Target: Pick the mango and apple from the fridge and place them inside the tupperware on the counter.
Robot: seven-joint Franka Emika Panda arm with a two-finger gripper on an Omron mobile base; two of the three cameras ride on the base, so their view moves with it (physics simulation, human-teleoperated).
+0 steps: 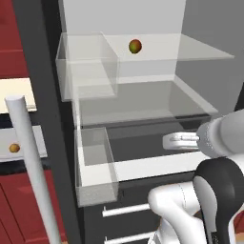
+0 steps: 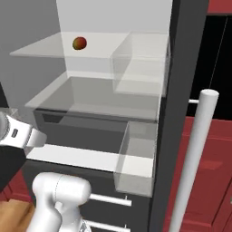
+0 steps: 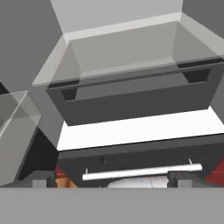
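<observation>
Pincer (image 3: 112, 181) spread, empty, facing the fridge (image 1: 143, 114) drawers. Mango (image 1: 135, 46) lies on the shelf above and beyond it; long axis indiscernible.

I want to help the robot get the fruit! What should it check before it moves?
1. Fridge door open: ok.
2. Mango in sight on the top glass shelf: ok.
3. Gripper open and empty: ok.
4. Gripper up at the mango: not ok, it points at the lower shelf and dark drawer.
5. Apple out of the fridge: ok, it lies on something pale over the counter; whether that is the tupperware, cannot tell.
</observation>
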